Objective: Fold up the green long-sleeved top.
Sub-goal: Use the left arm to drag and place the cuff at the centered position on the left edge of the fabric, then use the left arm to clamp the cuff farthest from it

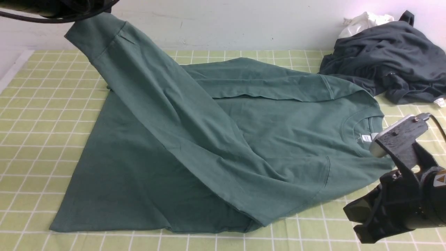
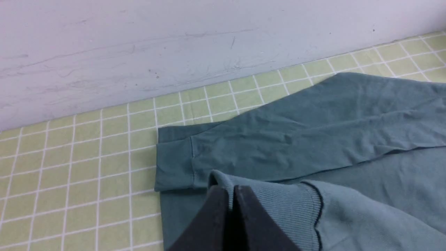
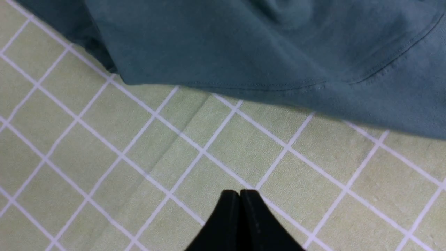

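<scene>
The left claw [image 2: 230, 191] is pinched shut on the ribbed cuff [image 2: 278, 205] of the lifted sleeve [image 1: 167, 104], high in the upper left of the front view. The right claw [image 3: 239, 194] is closed on nothing and hovers over bare counter [image 1: 41, 104] at the lower right, just beside the shoulder seam. The green long-sleeved top [image 1: 271, 136] lies flat mid-frame, collar to the right, its other sleeve [image 1: 264, 83] already laid across the body. The step looks like laying this sleeve over too. It would go best with the cuff carried low and taut across the chest, and let go only once flat alongside the first.
</scene>
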### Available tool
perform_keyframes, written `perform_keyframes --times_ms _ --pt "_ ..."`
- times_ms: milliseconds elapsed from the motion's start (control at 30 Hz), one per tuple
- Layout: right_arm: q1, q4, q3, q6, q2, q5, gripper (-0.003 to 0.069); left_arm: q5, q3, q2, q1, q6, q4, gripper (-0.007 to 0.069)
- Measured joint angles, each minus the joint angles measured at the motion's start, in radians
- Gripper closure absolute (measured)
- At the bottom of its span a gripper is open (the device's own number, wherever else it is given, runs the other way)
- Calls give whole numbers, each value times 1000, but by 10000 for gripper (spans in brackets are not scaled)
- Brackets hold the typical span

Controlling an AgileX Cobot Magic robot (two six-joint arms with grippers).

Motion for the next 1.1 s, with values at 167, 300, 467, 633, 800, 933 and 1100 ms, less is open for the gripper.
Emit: perform_keyframes --times_ms 167,300,467,633,800,933,1100 --pt "0 0 0 0 29 -5 674 -50 -5 194 49 -4 0 629" --pt "0 0 0 0 51 -6 674 -123 -26 391 77 5 9 589" --pt "0 0 0 0 79 -10 674 -114 -191 560 117 -8 14 449" --pt "0 1 0 0 150 -21 674 -114 -418 685 134 -64 9 271" --pt "0 4 0 0 197 -23 674 -105 -622 856 131 -113 5 194" --pt "0 4 0 -2 198 -25 674 -9 -731 973 132 -164 5 187" --pt "0 4 0 -3 198 -26 674 96 -816 1047 132 -180 7 211"
